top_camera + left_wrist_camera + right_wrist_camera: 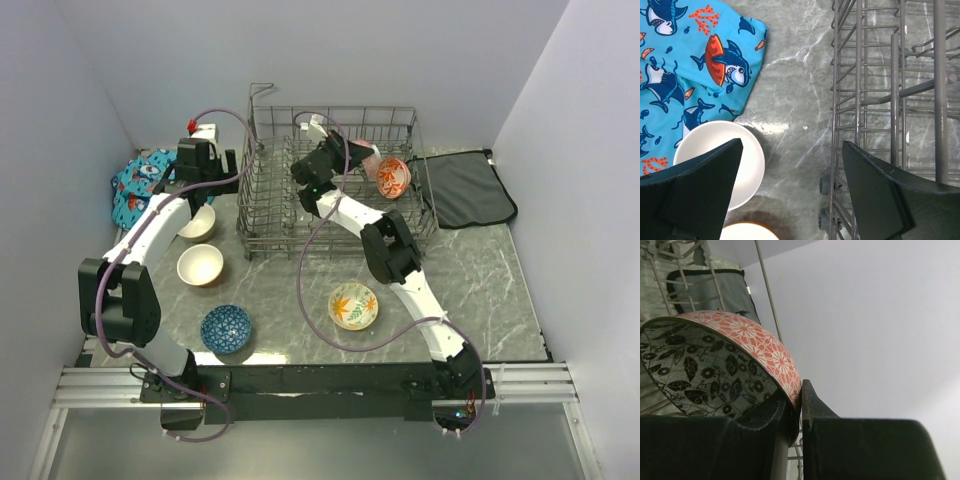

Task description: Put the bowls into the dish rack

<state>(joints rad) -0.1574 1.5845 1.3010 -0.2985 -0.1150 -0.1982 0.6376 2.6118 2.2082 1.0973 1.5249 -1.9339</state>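
My right gripper (352, 155) is over the dish rack (330, 215) and shut on the rim of a bowl (740, 340) that is orange-red flowered outside and black-and-white leafed inside. One finger is inside the rim, the other outside. An orange-red patterned bowl (392, 177) stands on edge in the rack's right part. My left gripper (205, 160) is open and empty, above the table between a cream bowl (715, 160) and the rack's left wall (860, 100). On the table lie a second cream bowl (200, 265), a blue patterned bowl (226, 328) and a cream bowl with orange leaves (354, 306).
A blue cloth with a shark print (140, 185) lies at the back left, partly under the cream bowl. A flat dark grey mat (465, 188) lies right of the rack. White walls close in the table on three sides.
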